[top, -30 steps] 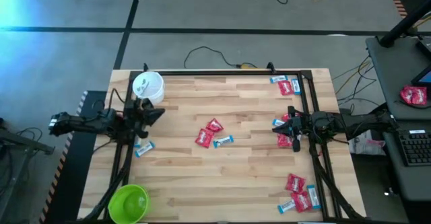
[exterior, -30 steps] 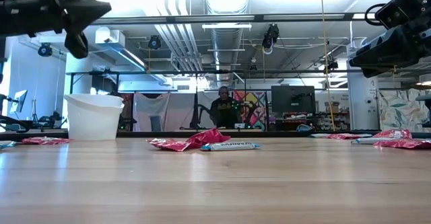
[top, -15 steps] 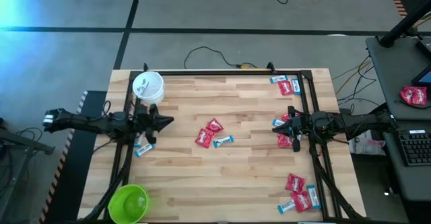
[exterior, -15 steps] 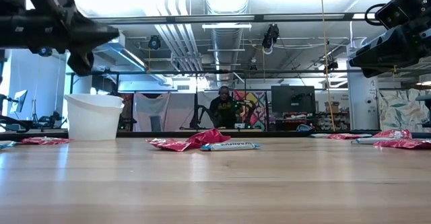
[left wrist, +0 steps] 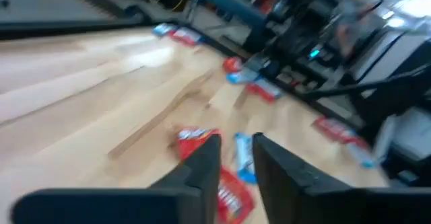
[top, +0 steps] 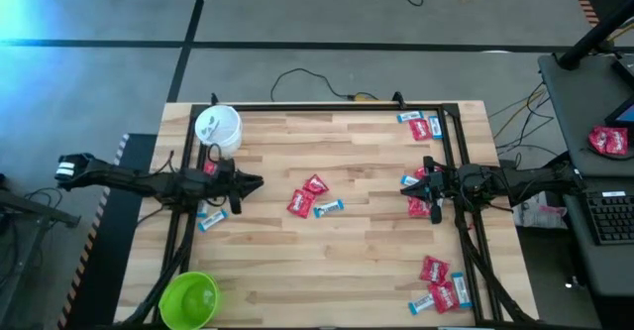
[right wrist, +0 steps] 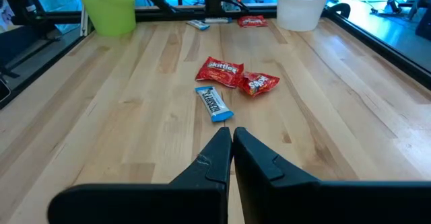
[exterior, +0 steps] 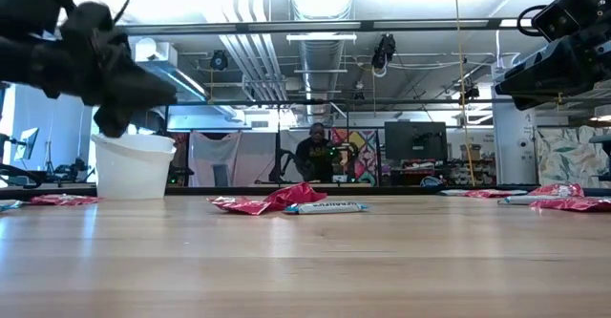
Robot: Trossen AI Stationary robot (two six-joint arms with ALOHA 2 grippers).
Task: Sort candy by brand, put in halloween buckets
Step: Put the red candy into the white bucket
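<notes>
Three candy pieces lie flat mid-table: two red ones (top: 315, 184) (top: 299, 204) and a light blue one (top: 328, 208). More candy lies in heaps at the far right (top: 421, 125) and near right (top: 439, 290), and three pieces, two of them blue (top: 211, 218), lie under the left arm. The white bucket (top: 218, 128) stands at the far left corner and the green bucket (top: 190, 298) at the near left. My left gripper (left wrist: 236, 158) hovers left of the centre candy, slightly open and holding nothing. My right gripper (right wrist: 231, 138) waits shut at the right side.
A black frame rail (top: 327, 106) runs along the table's far edge, with side rails at left and right. Bare wood lies between the centre candy and both buckets. A person (exterior: 315, 156) sits in the room far behind the table.
My left gripper has moved out from beside the white bucket toward the table's right, nearer the centre candy. It has also sunk and tipped from pointing upward to nearly level. The candy and my right arm have stayed still.
</notes>
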